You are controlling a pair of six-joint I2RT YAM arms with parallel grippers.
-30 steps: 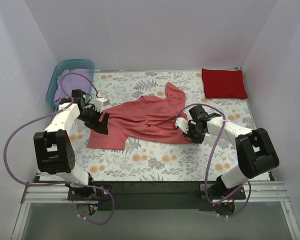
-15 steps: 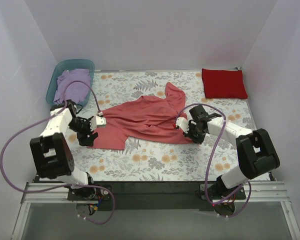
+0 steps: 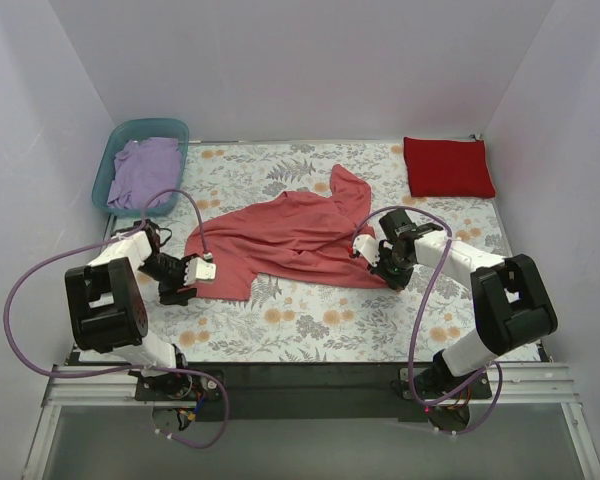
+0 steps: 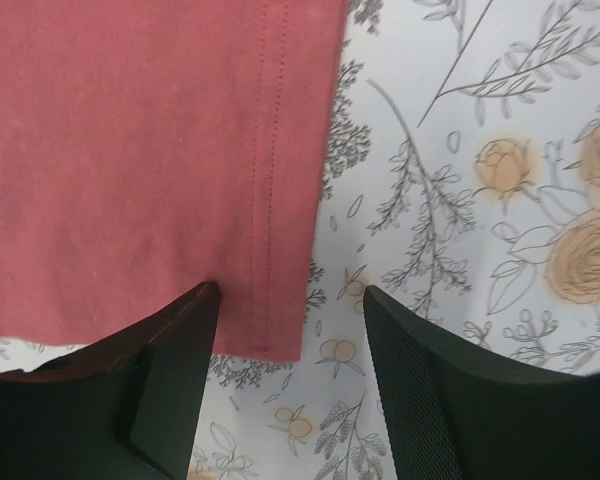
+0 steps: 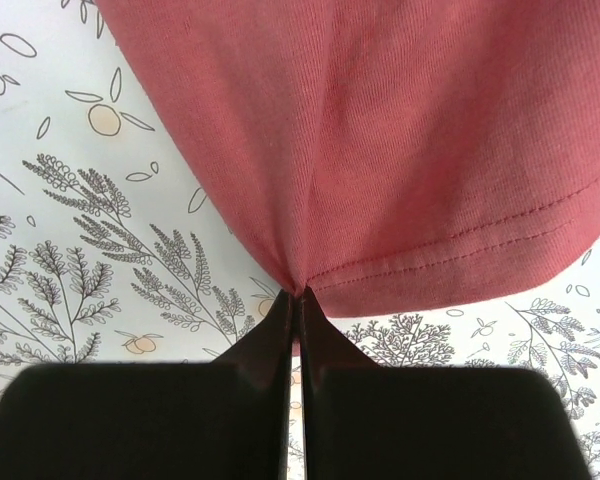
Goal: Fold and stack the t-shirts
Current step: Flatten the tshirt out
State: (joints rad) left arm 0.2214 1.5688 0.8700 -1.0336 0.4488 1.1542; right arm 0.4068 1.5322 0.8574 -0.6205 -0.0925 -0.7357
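Floral tabletop (image 3: pixel 310 320), salmon-pink t-shirt (image 3: pixel 290 235) sprawled across the middle. My left fingers (image 4: pixel 170 350) have just slid back along its edge to the near hem corner, lining up a fold, I reckon. They're partly open, narrowing, straddling that corner, nothing gripped yet. Right fingers (image 5: pixel 270 360) stay pinched shut on the opposite hem.

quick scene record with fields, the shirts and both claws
salmon-pink shirt: spread unfolded on the floral cloth
deep red shirt: folded, far right corner
lavender shirt: crumpled in the teal tub, far left
left claw: open, straddling the salmon-pink shirt's hem corner
right claw: shut on the same shirt's hem, right side
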